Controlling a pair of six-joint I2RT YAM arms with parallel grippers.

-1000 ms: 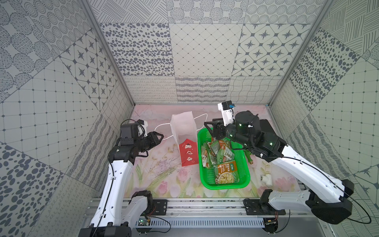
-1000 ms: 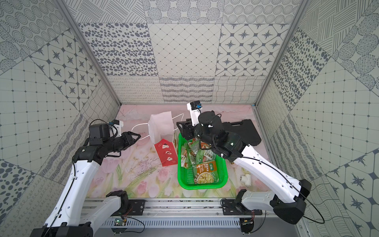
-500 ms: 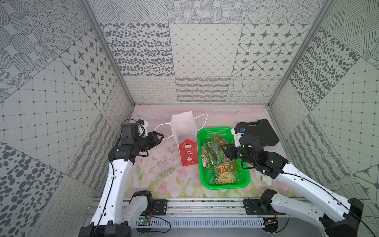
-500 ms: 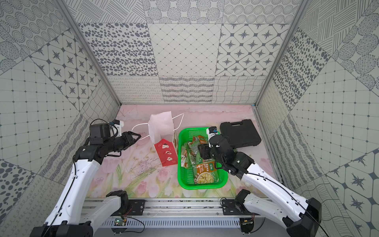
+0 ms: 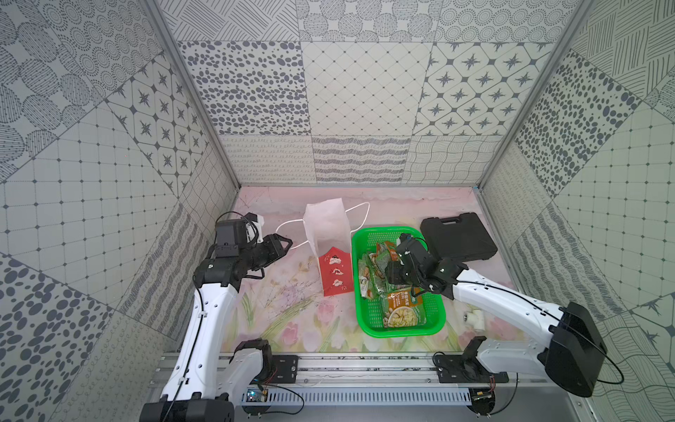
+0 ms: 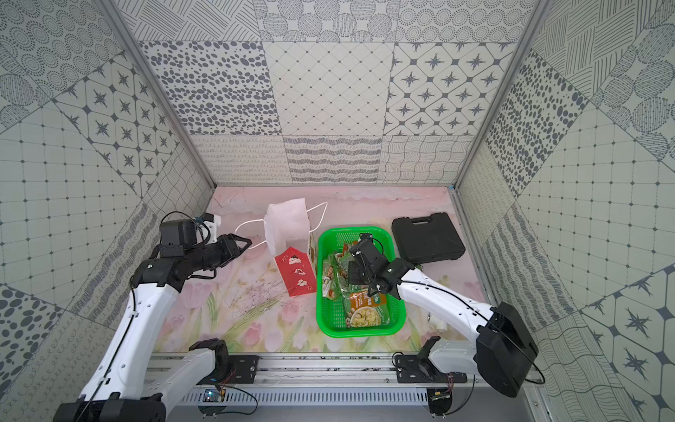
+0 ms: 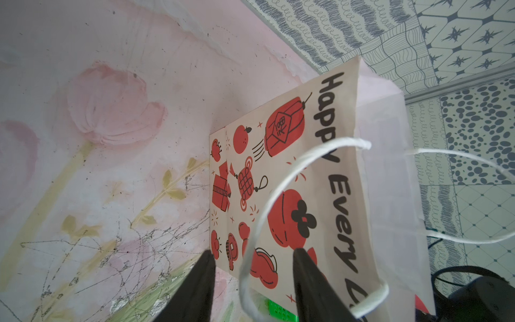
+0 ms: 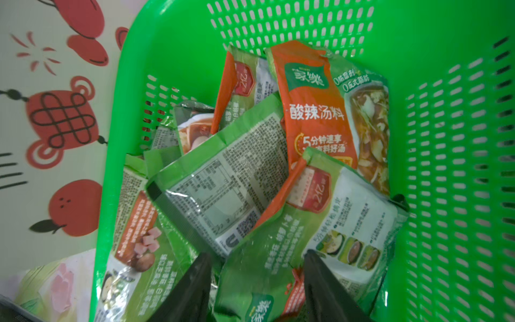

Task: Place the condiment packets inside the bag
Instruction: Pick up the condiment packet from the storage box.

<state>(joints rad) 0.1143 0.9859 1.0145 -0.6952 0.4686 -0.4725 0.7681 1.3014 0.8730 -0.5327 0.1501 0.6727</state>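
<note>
Patterned grey-white tile walls box in a pink floral mat.

- **Bag:** the paper gift bag stands upright mid-mat, with a white top, a red base and white cord handles. It sits just beside the green mesh basket, and the right wrist view shows its printed side right against the basket rim. "Happy Every..." lettering and red lantern motifs show on the bag in the left wrist view.
- **Packets:** the condiment packets all lie in the basket, piled and overlapping. They are green and orange, some face up and some with the back side up. None can be seen in the bag, though its inside is hidden from view.
- **Left gripper:** the left gripper hangs level at the bag's handle side, claw about half spread. One cord loop runs down between the fingers, which have not closed on it.
- **Right gripper:** the right gripper is down inside the basket over the pile. Its claw is parted, with a packet's edge lying between the fingers, and nothing is lifted.
- **Other:** a black plastic case lies flat behind the basket, on the right.

Both top views show the same layout.
</note>
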